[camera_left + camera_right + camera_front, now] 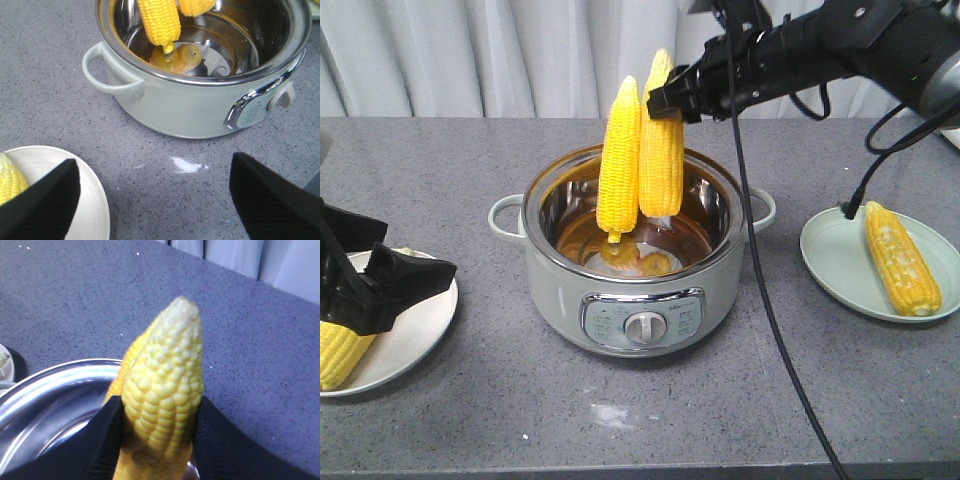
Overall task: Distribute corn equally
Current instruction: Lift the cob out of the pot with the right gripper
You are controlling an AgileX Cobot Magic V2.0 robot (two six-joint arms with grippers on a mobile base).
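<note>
**Corn share-out, mid-lift.** The right gripper point(665, 100) is clamped on the upper part of the held cob point(661, 155). This cob stands tip-up inside the electric pot point(560, 290) at mid-counter, with the black fingers point(105, 440) pressing its kernels from both sides. A second cob point(619, 160) stands upright just beside it at 9 o'clock. It may be leaning on the held cob, but the views do not settle that.

The green-plate cob point(902, 260) lies on the pale green plate point(835, 260) at 3 o'clock of the pot. The white-plate cob point(338, 355) rests on the white plate point(415, 340) at 8 o'clock. There the left gripper point(155, 200) hovers spread wide, with nothing between its fingers.

With one cob on each plate and two in the pot, each plate appears owed one more. The step in hand looks like the pick from the pot. The next move calls for a straight lift clear of the steel rim, then a carry toward 3 o'clock. The neighbouring cob could topple as its possible support leaves.

The counter point(440, 160) is grey and speckled, with a pale smear point(610, 415) at 6 o'clock of the pot. A black cable point(765, 270) hangs across the pot's right side. Pale curtains point(470, 50) close the room behind.
</note>
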